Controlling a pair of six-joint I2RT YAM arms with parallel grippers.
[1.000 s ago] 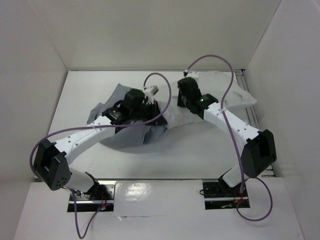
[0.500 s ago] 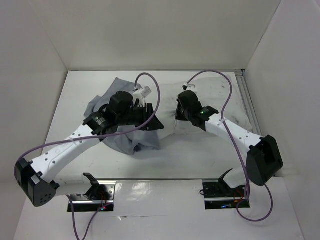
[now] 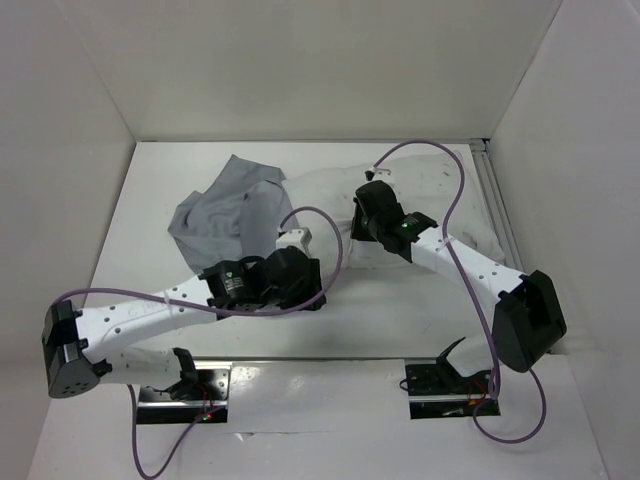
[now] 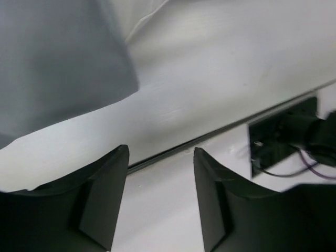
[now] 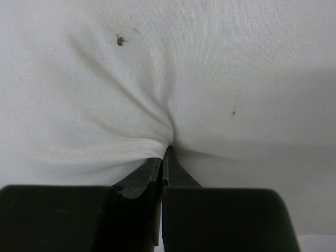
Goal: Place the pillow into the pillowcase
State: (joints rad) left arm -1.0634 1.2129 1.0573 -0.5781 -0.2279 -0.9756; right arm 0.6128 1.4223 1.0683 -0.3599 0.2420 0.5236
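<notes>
The grey pillowcase (image 3: 225,208) lies crumpled at the back left of the table, and its edge fills the upper left of the left wrist view (image 4: 58,58). The white speckled pillow (image 3: 420,190) lies at the back right. My right gripper (image 3: 358,222) is at its left end and is shut on a pinched fold of pillow fabric (image 5: 168,149). My left gripper (image 3: 312,298) is open and empty. It hangs over bare table near the front edge, apart from the pillowcase, and nothing lies between its black fingers (image 4: 105,194).
White walls close in the table on the left, back and right. A metal rail (image 3: 492,195) runs along the right edge. Both arm base mounts (image 3: 445,385) sit at the near edge, with purple cables (image 3: 320,215) looping above the cloth and pillow.
My left gripper opened, let go of the pillowcase and drew back toward the near edge. The pillowcase stayed at the back left. My right gripper kept its pinch on the pillow.
</notes>
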